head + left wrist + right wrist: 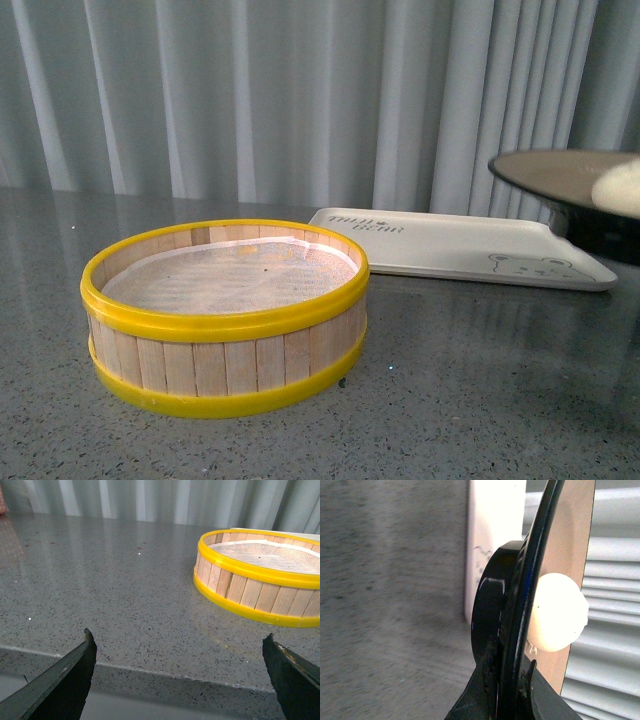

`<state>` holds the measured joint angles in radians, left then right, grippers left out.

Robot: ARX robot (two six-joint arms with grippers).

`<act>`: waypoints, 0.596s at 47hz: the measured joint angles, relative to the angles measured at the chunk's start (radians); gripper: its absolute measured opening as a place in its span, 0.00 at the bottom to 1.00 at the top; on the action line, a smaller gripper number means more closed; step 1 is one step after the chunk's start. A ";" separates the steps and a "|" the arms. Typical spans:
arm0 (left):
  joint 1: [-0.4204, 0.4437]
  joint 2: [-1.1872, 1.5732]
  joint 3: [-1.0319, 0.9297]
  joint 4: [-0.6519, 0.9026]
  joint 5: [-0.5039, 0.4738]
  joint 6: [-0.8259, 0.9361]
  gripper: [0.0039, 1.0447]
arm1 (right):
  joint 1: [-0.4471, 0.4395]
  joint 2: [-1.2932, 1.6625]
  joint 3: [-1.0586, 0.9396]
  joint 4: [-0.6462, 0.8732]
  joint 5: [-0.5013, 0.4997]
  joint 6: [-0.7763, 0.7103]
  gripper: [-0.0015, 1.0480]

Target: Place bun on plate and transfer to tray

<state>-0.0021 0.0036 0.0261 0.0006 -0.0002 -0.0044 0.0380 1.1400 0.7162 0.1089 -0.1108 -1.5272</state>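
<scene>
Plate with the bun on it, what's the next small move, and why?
Probably lower the plate onto the tray, keeping it level. The right gripper has its fingers clamped on the rim, the bun sits on it, and it hangs in the air by the tray's right end.

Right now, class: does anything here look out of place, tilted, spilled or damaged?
Nothing looks spilled or damaged. One thing stands out: the plate is off the table, in the air by the tray, clamped at its rim by the right gripper, with the bun on it. The steamer basket sits upright.
</scene>
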 joint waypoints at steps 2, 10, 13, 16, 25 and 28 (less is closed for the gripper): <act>0.000 0.000 0.000 0.000 0.000 0.000 0.94 | -0.013 0.033 0.063 -0.007 -0.038 0.002 0.03; 0.000 0.000 0.000 0.000 0.000 0.000 0.94 | -0.053 0.249 0.330 -0.009 -0.108 0.045 0.03; 0.000 0.000 0.000 0.000 0.000 0.000 0.94 | -0.055 0.332 0.408 -0.010 -0.123 0.059 0.03; 0.000 0.000 0.000 0.000 0.000 0.000 0.94 | -0.048 0.415 0.473 -0.019 -0.135 0.076 0.03; 0.000 0.000 0.000 0.000 0.000 0.000 0.94 | -0.022 0.591 0.589 -0.013 -0.100 0.053 0.03; 0.000 0.000 0.000 0.000 0.000 0.000 0.94 | -0.020 0.630 0.614 -0.015 -0.097 0.040 0.03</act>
<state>-0.0021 0.0036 0.0261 0.0006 -0.0006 -0.0044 0.0177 1.7702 1.3300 0.0940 -0.2073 -1.4876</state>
